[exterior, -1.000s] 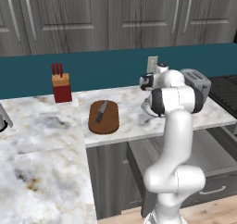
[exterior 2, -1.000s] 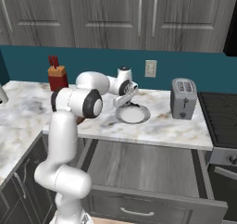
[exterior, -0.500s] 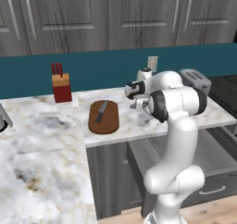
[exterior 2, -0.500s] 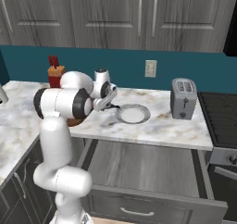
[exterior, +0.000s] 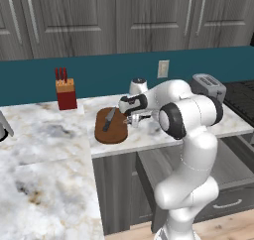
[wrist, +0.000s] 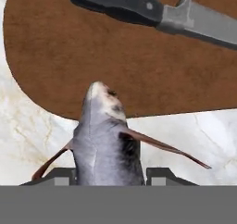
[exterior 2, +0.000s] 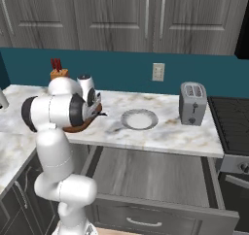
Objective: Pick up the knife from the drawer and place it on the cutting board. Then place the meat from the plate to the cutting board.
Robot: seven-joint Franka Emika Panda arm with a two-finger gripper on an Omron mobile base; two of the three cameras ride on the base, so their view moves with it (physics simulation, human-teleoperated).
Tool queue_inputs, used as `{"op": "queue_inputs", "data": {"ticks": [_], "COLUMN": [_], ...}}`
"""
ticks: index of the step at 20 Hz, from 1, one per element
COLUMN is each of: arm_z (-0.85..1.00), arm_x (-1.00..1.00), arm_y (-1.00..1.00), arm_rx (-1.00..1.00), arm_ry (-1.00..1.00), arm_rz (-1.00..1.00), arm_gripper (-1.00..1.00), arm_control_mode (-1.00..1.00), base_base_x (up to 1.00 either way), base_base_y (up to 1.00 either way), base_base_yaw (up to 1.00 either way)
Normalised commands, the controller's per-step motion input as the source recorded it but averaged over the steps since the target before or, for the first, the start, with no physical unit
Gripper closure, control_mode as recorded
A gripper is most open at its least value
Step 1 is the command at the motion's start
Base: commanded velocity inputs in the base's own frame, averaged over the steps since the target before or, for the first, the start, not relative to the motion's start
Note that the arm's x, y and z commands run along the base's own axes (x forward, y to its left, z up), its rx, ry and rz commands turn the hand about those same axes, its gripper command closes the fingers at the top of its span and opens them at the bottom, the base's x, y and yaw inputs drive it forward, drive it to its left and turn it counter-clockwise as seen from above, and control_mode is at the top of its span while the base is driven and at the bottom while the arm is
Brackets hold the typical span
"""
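Gripping: gripper [wrist: 109, 174] pinches a grey fish-shaped meat [wrist: 106, 140]
Position: beside the cutting board [wrist: 92, 56] edge
Knife [wrist: 152, 10]: lying on board

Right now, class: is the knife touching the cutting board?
Touching. In the hand view the knife lies flat on the brown cutting board, with no gap beneath handle or blade; the left base view also shows it resting there.
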Motion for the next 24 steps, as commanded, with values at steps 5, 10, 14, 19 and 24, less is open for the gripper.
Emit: {"op": "queue_inputs", "data": {"ticks": [5,10,14,19,24], "arm_z": [0.01,-0.07,-0.07,-0.12,-0.18], "arm_x": [-0.23,0.03,0.16,0.22,0.24], "arm_y": [0.58,0.36,0.29,0.2,0.11], "arm_rx": [0.0,-0.04,-0.03,-0.04,-0.04], "arm_ry": [0.0,0.06,0.07,0.06,0.04], "arm_rz": [0.19,0.09,0.05,0.03,0.05], "arm_gripper": [1.0,1.0,1.0,1.0,1.0], "arm_control_mode": [-1.0,-1.0,-1.0,-1.0,-1.0], "base_base_x": [0.0,0.0,0.0,0.0,0.0], "base_base_y": [0.0,0.0,0.0,0.0,0.0], "base_base_yaw": [0.0,0.0,0.0,0.0,0.0]}}
